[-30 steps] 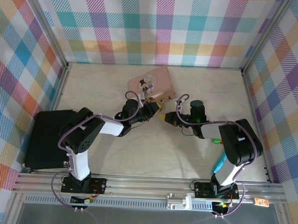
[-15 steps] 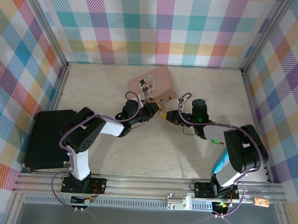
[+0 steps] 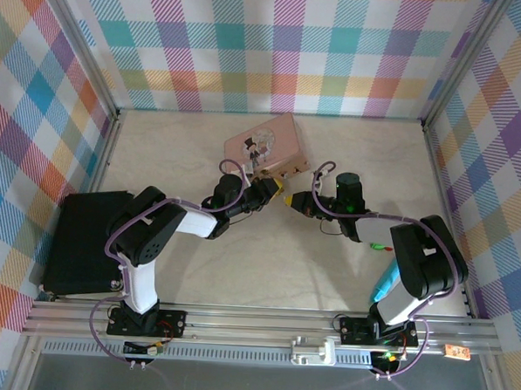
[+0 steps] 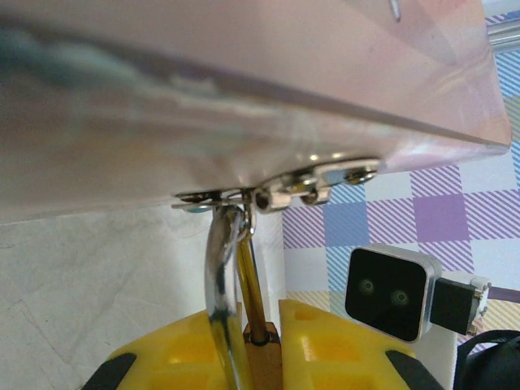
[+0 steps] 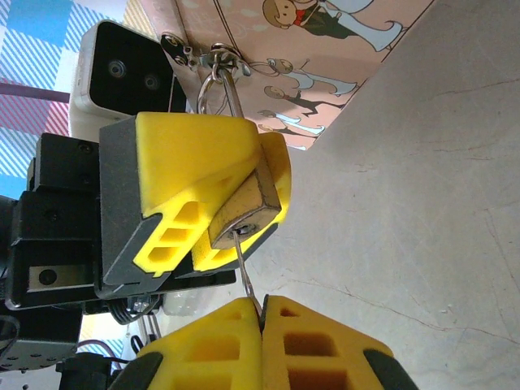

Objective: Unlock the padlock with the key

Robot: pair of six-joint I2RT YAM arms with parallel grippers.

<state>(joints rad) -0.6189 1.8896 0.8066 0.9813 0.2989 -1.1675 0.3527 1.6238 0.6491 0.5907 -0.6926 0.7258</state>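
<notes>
The small brass padlock (image 5: 248, 203) hangs by its shackle (image 5: 219, 85) from the hasp of the pink tin (image 5: 325, 49). My left gripper (image 4: 264, 313) is shut on the padlock body (image 4: 264, 357), and its yellow fingers (image 5: 195, 162) clamp it from both sides. The thin key (image 5: 248, 272) is pinched in my right gripper (image 5: 262, 302), and its tip sits in the keyhole on the padlock's underside. In the top view the left gripper (image 3: 272, 189) and the right gripper (image 3: 292, 202) meet tip to tip just below the tin (image 3: 267, 147).
A black pad (image 3: 79, 242) lies at the left of the table. Checked walls close in the back and sides. The left wrist camera (image 4: 388, 291) sits close behind the padlock. The metal hasp (image 4: 276, 191) juts from the tin's edge.
The right gripper has stayed about in place with the key, at the padlock. The left gripper and tin have stayed in place.
</notes>
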